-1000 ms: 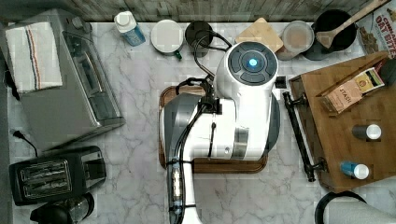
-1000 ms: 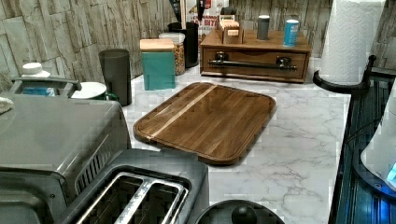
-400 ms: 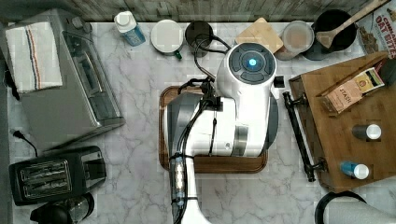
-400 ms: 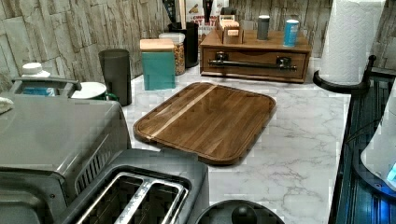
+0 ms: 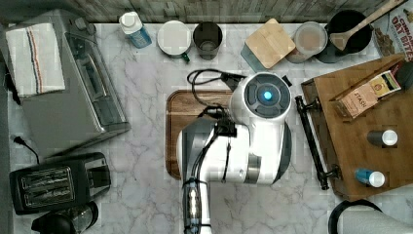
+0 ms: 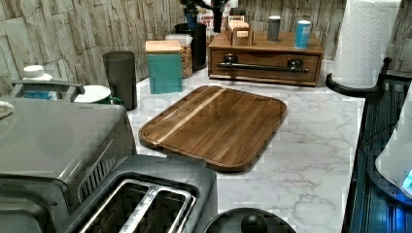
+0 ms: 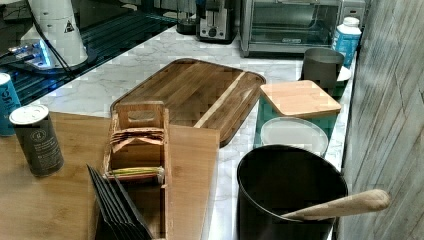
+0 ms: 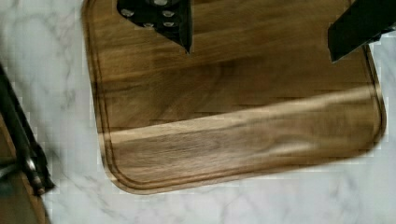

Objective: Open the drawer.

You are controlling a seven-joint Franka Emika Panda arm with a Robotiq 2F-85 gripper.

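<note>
The drawer (image 6: 265,59) is a shallow brown wooden one under a flat cabinet top, with a long black bar handle (image 6: 262,67) across its front. In the top view the handle (image 5: 311,141) runs along the cabinet's left side, just right of my arm's wrist (image 5: 265,94). In the wrist view my gripper (image 8: 261,35) is open, with nothing between its black fingers (image 8: 163,18). It hovers over a dark rounded wooden tray (image 8: 233,126). The handle (image 8: 21,140) shows at that picture's edge, apart from the gripper. The drawer front sits flush with the cabinet.
On the cabinet top (image 5: 360,131) stand a tea box (image 5: 367,95) and two cans. Jars, a cup and a teal box (image 6: 165,68) line the back wall. A toaster oven (image 5: 63,83) and toaster (image 5: 58,183) fill the top view's left. A paper towel roll (image 6: 364,43) stands beside the drawer.
My wrist has moved toward the top view's bottom, closer to the handle's middle. The drawer and tray have not moved.
</note>
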